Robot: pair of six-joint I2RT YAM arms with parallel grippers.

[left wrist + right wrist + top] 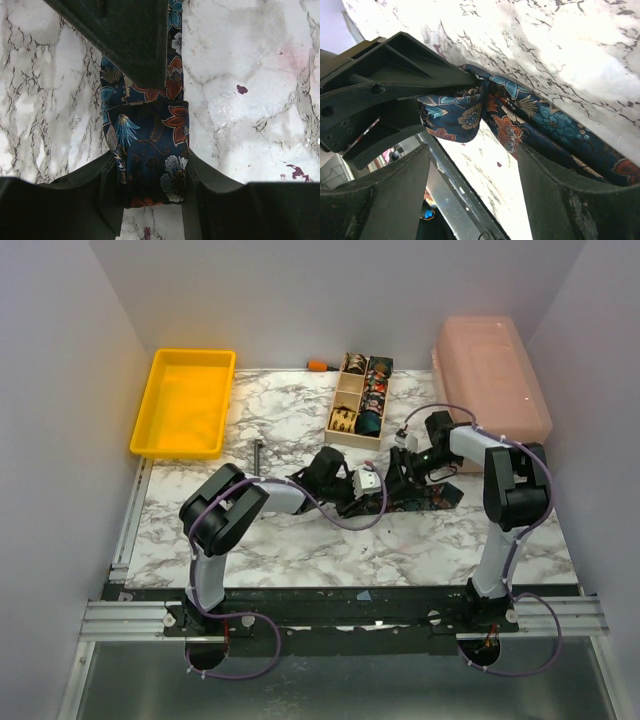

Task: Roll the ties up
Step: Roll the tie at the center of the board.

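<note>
A dark navy floral tie point(145, 135) lies on the marble table. Its near end is folded back on itself. My left gripper point(150, 172) is shut on this folded end, with a finger pressed on each side of the fabric. In the right wrist view the tie point(545, 120) runs from the left gripper point(395, 75) away to the lower right. My right gripper point(472, 165) is open, its fingers wide apart just above the table, the right finger against the strip. From above, both grippers point(352, 492) point(400, 485) meet at mid-table, and the tie point(443, 496) stretches to the right.
A wooden compartment box point(352, 440) with coiled ties stands at the back centre. A yellow tray point(185, 400) is at the back left, a pink lidded bin point(490, 375) at the back right. A dark T-shaped tool point(259, 455) lies left of the grippers.
</note>
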